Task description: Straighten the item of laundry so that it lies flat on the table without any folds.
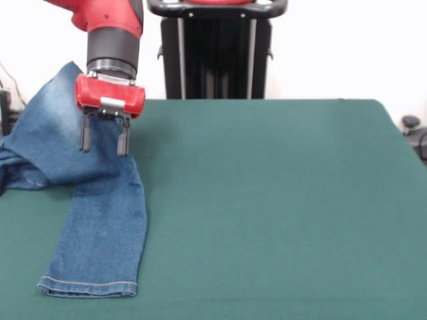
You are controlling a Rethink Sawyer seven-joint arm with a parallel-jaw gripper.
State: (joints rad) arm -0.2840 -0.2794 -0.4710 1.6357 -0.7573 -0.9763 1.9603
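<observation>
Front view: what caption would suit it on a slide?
Open gripper poised over crumpled jeans, one leg stretched flat on the green table.

gripper [104, 139]: fingers seen spread apart, hung over the jeans | jeans [100, 227]: one leg laid flat toward the near edge, hem squared; the rest bunched and raised at the left | tabletop [280, 213]: green
</observation>
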